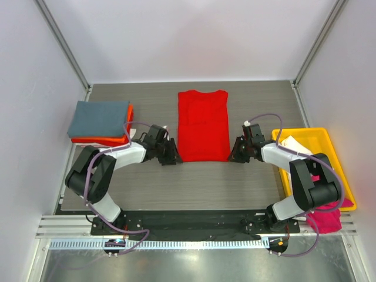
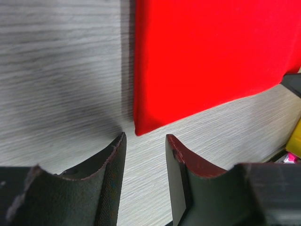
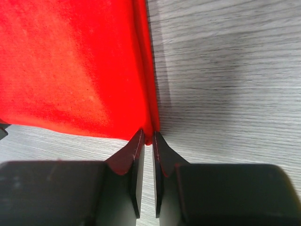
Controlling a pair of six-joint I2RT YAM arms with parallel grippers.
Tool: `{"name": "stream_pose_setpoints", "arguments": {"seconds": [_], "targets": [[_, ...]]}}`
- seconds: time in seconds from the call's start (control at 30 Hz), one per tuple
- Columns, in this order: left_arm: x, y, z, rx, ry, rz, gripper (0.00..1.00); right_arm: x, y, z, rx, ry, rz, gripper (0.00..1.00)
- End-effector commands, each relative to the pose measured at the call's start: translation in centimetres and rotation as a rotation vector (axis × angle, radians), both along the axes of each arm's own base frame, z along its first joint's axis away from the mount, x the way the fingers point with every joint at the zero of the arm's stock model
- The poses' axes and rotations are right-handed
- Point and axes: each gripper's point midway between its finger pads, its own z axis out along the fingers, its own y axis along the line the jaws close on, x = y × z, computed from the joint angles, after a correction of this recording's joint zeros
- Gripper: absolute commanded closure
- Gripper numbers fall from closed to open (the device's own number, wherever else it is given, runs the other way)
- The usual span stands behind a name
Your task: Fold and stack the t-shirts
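With the red t-shirt [image 1: 203, 124] mid-way across the table [image 1: 147, 97] and our right gripper [image 3: 148, 133] pinched on its near-right corner, we should slide our left gripper [image 2: 146, 136], jaws apart, fully onto the near-left corner before lifting.

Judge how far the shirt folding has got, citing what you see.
Done: grey-blue shirt folded atop orange shirt. In hand: red shirt, sides folded in; right gripper pinches one near corner, left gripper open at the other. To do: white shirt and pink shirt at the yellow tray.
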Motion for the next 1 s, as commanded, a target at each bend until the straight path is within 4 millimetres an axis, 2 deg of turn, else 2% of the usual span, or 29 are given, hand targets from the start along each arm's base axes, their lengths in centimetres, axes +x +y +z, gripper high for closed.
{"name": "stream_pose_setpoints", "arguments": {"seconds": [0.0, 0.23, 0.37, 0.53, 0.6, 0.73, 0.97], "targets": [[1.0, -0.4, -0.3, 0.009, -0.021, 0.007, 0.6, 0.3, 0.3, 0.0, -0.001, -0.016, 0.025, 0.83], [1.6, -0.5, -0.9, 0.024, -0.01, 0.008, 0.63, 0.5, 0.3, 0.2, -0.003, -0.022, 0.027, 0.85], [1.5, -0.8, -0.9, 0.017, -0.007, -0.003, 0.76, 0.6, 0.4, 0.2, -0.003, -0.025, 0.034, 0.89], [1.0, -0.6, -1.0, 0.017, -0.004, -0.014, 0.84, 0.8, 0.5, 0.5, 0.003, -0.027, 0.037, 0.94], [0.9, -0.7, -0.9, 0.015, -0.013, -0.038, 0.98, 0.7, 0.6, 0.7, 0.005, -0.03, 0.042, 0.97], [0.3, -0.7, -0.2, 0.008, -0.025, -0.07, 1.0, 0.2, 0.4, 1.4, 0.003, -0.033, 0.053, 0.99], [-1.8, -0.1, 3.2, -0.025, -0.071, -0.11, 1.0, -2.0, 0.5, 4.4, 0.037, -0.068, 0.096, 0.99]]}}
